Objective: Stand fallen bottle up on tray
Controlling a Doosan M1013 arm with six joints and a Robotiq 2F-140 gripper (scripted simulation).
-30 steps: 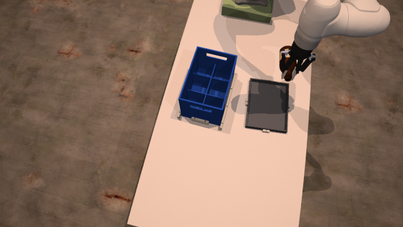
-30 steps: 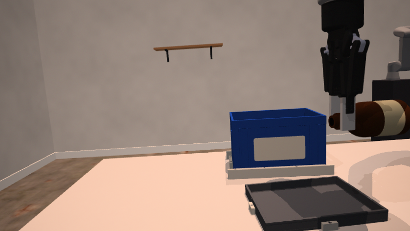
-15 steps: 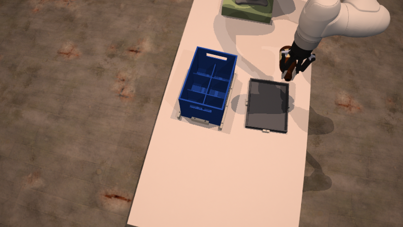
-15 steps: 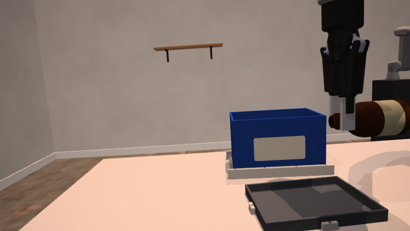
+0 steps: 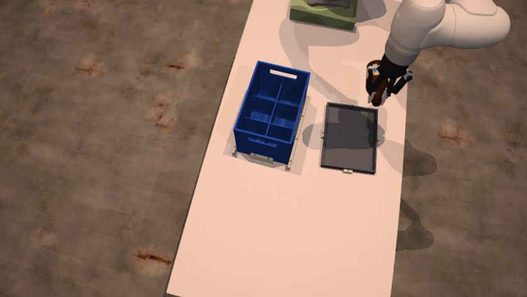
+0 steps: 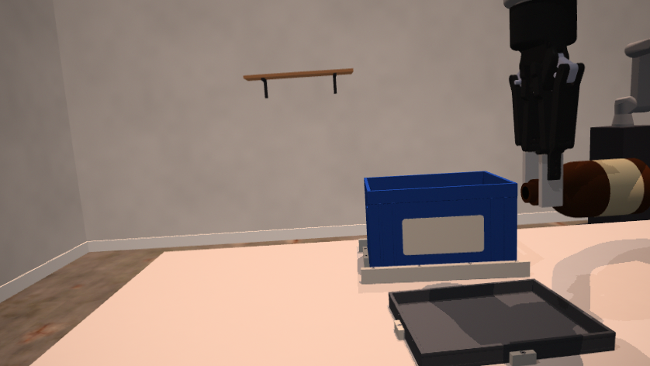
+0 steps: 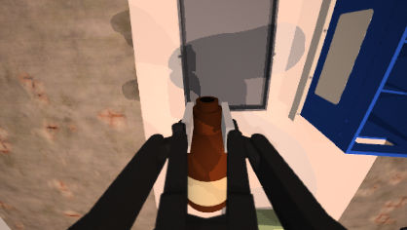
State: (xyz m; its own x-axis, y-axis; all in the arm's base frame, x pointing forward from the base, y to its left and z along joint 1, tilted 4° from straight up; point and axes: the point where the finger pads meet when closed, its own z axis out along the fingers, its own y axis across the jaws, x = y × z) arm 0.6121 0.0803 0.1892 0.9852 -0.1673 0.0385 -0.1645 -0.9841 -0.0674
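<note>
My gripper is shut on the neck of a brown bottle with a cream label. The bottle lies level in the air, its mouth toward the crate side, well above the table. In the top view the gripper and the bottle hang just beyond the far end of the dark grey tray. The tray holds nothing. In the wrist view the bottle sits between my fingers, with the tray ahead of it.
The blue crate with empty compartments stands left of the tray on a pale base. A green box sits at the far end of the table. The table's right edge runs close beside the tray and gripper.
</note>
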